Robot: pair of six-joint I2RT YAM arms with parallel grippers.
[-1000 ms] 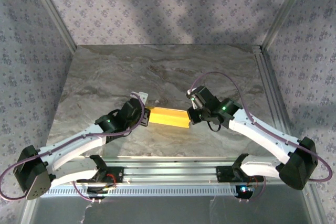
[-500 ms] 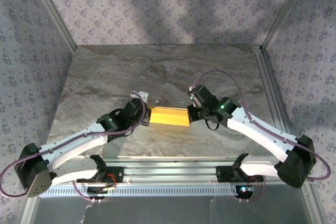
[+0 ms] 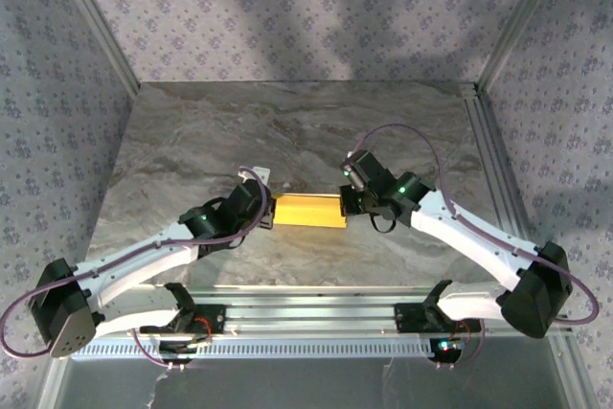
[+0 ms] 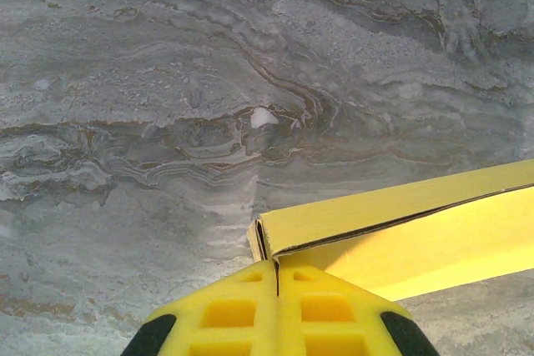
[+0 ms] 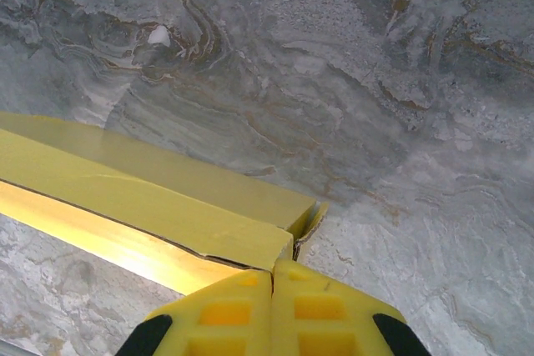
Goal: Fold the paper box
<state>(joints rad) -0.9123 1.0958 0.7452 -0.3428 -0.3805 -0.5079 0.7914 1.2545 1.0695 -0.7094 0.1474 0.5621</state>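
Two closed pincers bracket the small flat yellow cardboard box point(image 3: 308, 210), which is held above the grey marbled tabletop point(image 3: 287, 131) just below the centre of the overhead frame. The left gripper point(image 3: 265, 215) meets the box's left end and the right gripper point(image 3: 345, 204) its right end. In each wrist view the yellow finger pads point(image 4: 234, 310) are pressed together with the thin card between them. Their tips pinch the end of the box.

The box is clamped only at its ends, so the main risk is that it moves instead of closing. If one arm pushes harder than the other, the box could bend or twist in the fingers.

The card looks thin. Squeezed end to end, it may bow upward in the middle or crease across a panel.

In the left wrist view a dark seam point(image 4: 350, 235) runs along the long edge towards the right of the frame. It suggests the panels are not locked, and pressure could spring them apart.

In the right wrist view a small flap point(image 5: 309, 216) juts out crumpled at the corner, right of centre. A further push would probably crush it outside the box instead of tucking it in.

The narrow joined tips could also ride up over the end and slide across the top.
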